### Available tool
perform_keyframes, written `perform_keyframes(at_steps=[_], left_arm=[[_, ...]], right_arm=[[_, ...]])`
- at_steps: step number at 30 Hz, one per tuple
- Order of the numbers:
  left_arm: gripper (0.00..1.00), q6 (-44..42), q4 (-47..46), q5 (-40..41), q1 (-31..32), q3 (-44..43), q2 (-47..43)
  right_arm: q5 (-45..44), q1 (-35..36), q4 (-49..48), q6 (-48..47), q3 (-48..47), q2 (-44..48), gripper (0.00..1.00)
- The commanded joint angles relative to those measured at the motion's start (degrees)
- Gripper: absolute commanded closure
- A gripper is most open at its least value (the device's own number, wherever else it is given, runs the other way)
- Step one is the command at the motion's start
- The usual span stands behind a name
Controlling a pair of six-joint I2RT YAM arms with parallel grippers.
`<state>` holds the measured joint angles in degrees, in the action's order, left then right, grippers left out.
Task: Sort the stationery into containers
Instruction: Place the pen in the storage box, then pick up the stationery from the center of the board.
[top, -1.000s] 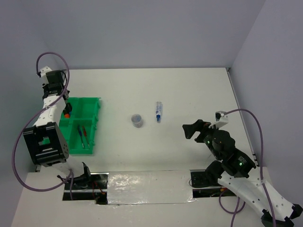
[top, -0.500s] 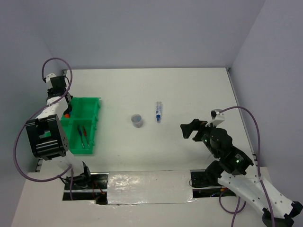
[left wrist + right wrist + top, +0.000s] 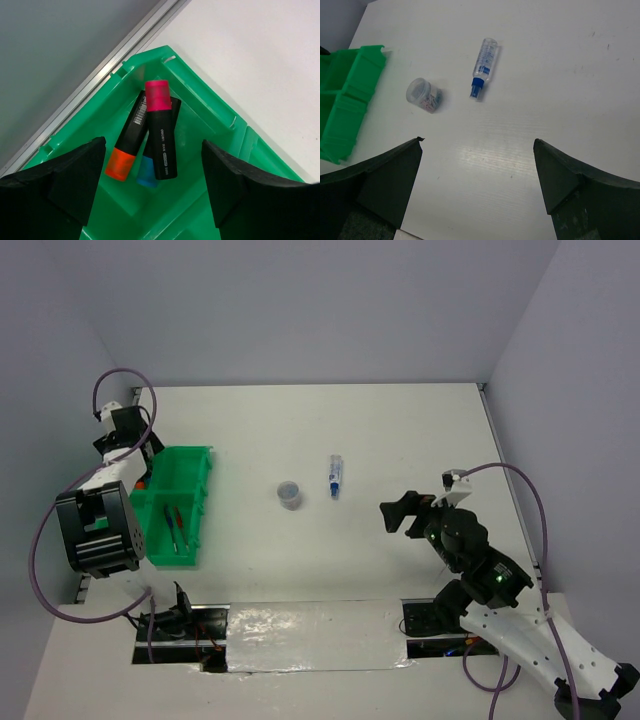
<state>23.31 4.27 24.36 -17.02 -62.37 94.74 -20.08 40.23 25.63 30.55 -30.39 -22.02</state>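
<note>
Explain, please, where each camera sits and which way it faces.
Top external: above and behind the arms, looking down on table, tray, pot and bottle; both arms show.
Left wrist: over the tray's corner, looking down at highlighters; left jaws open at the bottom.
Right wrist: above the table, facing pot, bottle and tray; right jaws open at the bottom.
Top external and right wrist share tray, pot and bottle.

wide bare table [image 3: 555,100] around the right hand [image 3: 478,141], only a small tub [image 3: 423,95] and a little bottle [image 3: 483,62] lying ahead, a gap between them, green tray [image 3: 200,95] walls just under the left hand [image 3: 154,144], markers [image 3: 161,132] piled in that corner box
</note>
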Motion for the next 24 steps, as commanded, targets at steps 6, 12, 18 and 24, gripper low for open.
perform_keyframes(at_steps=[6, 12, 18, 24], left_arm=[[0.04, 1.47, 0.55, 5.52, 5.84, -1.08, -7.18], [0.01, -1.86, 6.08, 5.96, 19.01, -7.15, -12.29], [0.01, -4.15, 11.28, 3.32, 33.96, -12.07, -13.27], [0.01, -2.67, 16.45, -0.81, 47.76, -14.88, -8.44]], right_arm=[[0.74, -0.15, -3.74, -1.10, -0.98, -1.01, 0.00], [0.83, -0.06, -4.09, -1.54, -1.51, -1.71, 0.00], [1.53, -0.15, -2.69, -0.84, -2.13, -3.64, 0.00], [2.23, -0.06, -1.28, -0.49, -2.04, -2.77, 0.00]])
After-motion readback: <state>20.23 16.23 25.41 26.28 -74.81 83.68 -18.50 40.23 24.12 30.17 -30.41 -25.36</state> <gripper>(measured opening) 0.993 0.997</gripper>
